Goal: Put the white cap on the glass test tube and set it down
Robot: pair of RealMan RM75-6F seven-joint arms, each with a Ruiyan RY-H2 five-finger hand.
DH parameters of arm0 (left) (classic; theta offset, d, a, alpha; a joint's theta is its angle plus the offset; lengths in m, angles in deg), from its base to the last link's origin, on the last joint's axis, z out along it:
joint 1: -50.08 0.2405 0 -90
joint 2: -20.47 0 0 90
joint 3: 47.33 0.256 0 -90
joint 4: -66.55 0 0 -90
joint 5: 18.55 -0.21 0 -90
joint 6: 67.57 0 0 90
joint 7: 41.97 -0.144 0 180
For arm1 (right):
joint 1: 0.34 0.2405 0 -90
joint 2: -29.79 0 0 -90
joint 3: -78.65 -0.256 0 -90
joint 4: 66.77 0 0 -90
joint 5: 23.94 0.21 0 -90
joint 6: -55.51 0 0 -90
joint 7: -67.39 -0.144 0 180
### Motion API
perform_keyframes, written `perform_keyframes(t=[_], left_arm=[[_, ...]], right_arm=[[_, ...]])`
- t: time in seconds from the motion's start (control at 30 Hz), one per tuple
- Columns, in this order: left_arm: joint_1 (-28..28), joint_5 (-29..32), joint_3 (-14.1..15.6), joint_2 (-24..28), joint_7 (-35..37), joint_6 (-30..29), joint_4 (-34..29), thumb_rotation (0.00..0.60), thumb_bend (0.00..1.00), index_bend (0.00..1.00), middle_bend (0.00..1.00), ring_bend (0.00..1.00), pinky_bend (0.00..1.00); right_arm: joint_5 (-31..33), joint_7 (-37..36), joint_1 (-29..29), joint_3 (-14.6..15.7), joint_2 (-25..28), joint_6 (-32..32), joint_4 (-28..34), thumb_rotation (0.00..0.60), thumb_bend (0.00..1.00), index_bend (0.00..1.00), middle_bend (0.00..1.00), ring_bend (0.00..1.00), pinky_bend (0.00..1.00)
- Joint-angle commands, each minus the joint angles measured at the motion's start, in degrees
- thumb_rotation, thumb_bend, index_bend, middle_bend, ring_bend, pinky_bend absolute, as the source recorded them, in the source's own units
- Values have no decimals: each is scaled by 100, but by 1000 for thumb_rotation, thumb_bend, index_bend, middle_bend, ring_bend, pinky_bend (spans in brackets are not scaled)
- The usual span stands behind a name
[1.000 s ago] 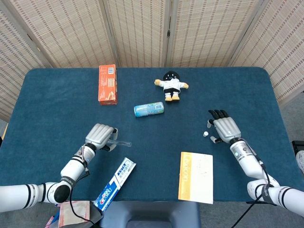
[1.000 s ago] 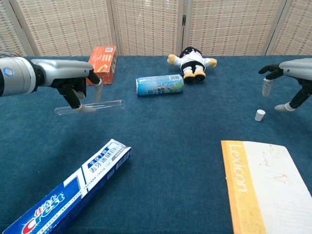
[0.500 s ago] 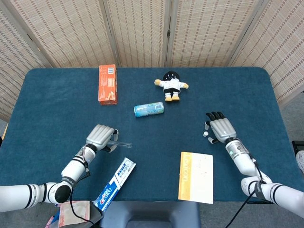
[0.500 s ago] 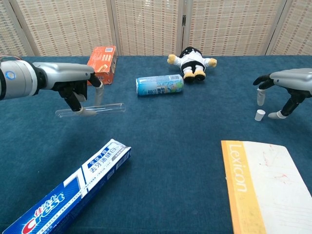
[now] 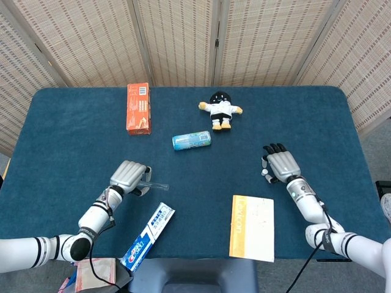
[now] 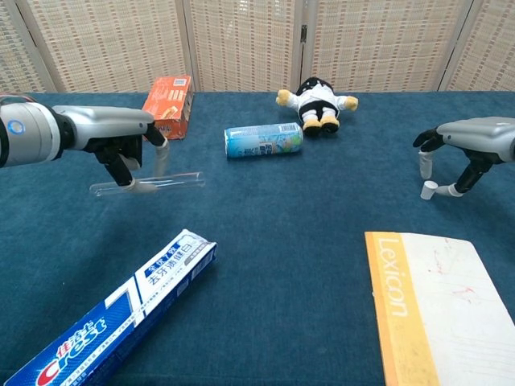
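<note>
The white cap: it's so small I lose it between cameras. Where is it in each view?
Head view: the white cap lies on the blue table right of centre, at the right hand's fingers.
Chest view: the cap sits at the far right, under that hand.
Shared landmark: the yellow book, just nearer the robot than the cap.

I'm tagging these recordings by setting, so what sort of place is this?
Probably a staged lab or test workspace, not a home: a table covered in blue cloth, woven folding screens closing off the back, and unrelated props laid out, such as a plush doll, a toothpaste box and a can.
</note>
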Motion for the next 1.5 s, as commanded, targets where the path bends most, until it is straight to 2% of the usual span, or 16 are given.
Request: perform_keyframes(t=[0.03, 0.67, 0.9, 1.0, 1.2, 1.5], left_arm=[[4, -4, 2, -1, 6, 5, 5, 600, 358, 588, 1000, 1000, 1000], [16, -26, 16, -36, 42, 60, 91, 600, 358, 588, 1000, 1000, 1000], [18, -27, -3, -38, 66, 65, 111, 600, 358, 588, 1000, 1000, 1000], [22, -14, -44, 3, 119, 75, 105, 600, 358, 588, 1000, 1000, 1000], [22, 49, -192, 233, 375, 234, -54, 600, 358, 588, 1000, 1000, 1000], [-49, 385, -548, 582, 1065, 725, -318, 600, 358, 589, 1000, 1000, 1000]], right_arm=[[26, 22, 13, -9, -16, -26, -15, 600, 302, 441, 111, 0, 0], [140, 132, 41, -30, -120, -94, -110, 600, 336, 475, 133, 0, 0], [113, 75, 33, -51, -142, -85, -124, 600, 392, 535, 173, 0, 0], [6, -16, -3, -94, -58, 45, 12, 600, 448, 589, 210, 0, 0], [-211, -100, -94, -248, 452, 452, 779, 600, 533, 662, 274, 0, 0], [-567, -418, -155, -719, 1533, 995, 2423, 600, 543, 678, 291, 0, 0]])
